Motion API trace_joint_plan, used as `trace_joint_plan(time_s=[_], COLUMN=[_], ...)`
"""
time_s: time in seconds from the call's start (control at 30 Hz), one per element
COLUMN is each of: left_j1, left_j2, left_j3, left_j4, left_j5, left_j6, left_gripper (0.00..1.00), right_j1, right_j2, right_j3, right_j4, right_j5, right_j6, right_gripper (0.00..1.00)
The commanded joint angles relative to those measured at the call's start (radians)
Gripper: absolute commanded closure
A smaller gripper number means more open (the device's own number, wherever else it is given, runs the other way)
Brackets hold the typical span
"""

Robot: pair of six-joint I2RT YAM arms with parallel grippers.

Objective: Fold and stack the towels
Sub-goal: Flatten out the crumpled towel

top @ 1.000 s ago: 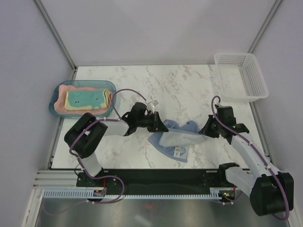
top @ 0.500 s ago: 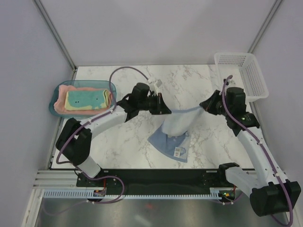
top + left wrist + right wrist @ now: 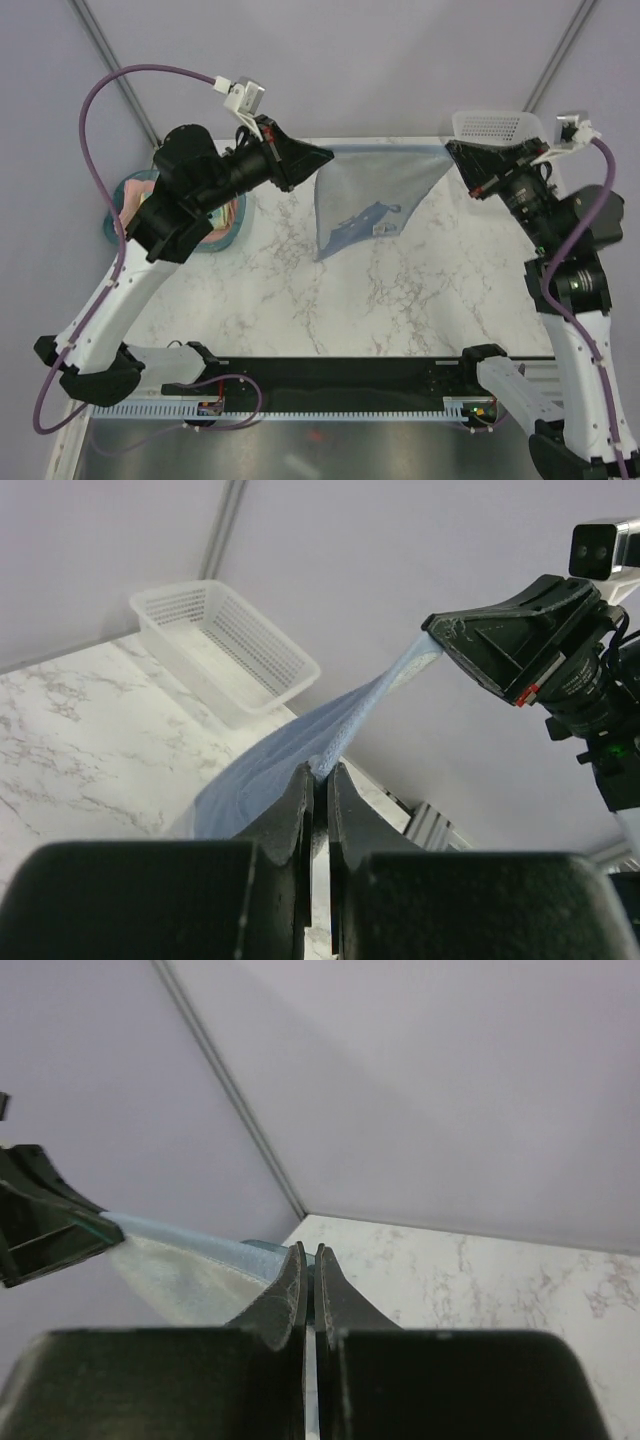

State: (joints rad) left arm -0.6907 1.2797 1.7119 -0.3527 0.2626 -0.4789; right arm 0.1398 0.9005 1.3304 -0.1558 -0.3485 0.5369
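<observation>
Rising from their bases at the near edge, both arms reach up over the marble table point(image 3: 400, 300). Between them hangs the light blue towel point(image 3: 372, 190), its top edge pulled taut from one gripper to the other, its lower part drooping to a point with a small white tag point(image 3: 381, 228) on it. The left gripper point(image 3: 328, 154) pinches the towel's left top corner, jaws nearly closed on the cloth. The right gripper point(image 3: 450, 148) pinches the opposite corner the same way. At the far left, the teal tray point(image 3: 109, 222) sits mostly behind the left arm, with a strip of the salmon-pink towel point(image 3: 231, 212) showing inside. At the far right corner stands the white mesh basket point(image 3: 490, 125).
</observation>
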Motion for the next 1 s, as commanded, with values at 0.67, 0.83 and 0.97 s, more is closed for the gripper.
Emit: trace_joint_plan(time_s=[0.67,0.83,0.97], left_j1=[0.005,0.25,0.356], left_j2=[0.013,0.289,0.467], left_j3=[0.061,0.141,0.169], left_j4=[-0.324,-0.299,-0.137], left_j5=[-0.225,-0.051,0.076], left_j6=[-0.009,0.014,0.063], left_gripper=[0.98,0.98,0.98], right_j1=[-0.002,-0.002,-0.003], right_j2=[0.021,0.294,0.613], right_j3=[-0.16,-0.108,-0.097], right_j4=[0.189,0.327,0.552], right_j5=[0.005,0.045,-0.044], right_j6=[0.21,0.166,0.234], right_gripper=[1.0,1.0,1.0])
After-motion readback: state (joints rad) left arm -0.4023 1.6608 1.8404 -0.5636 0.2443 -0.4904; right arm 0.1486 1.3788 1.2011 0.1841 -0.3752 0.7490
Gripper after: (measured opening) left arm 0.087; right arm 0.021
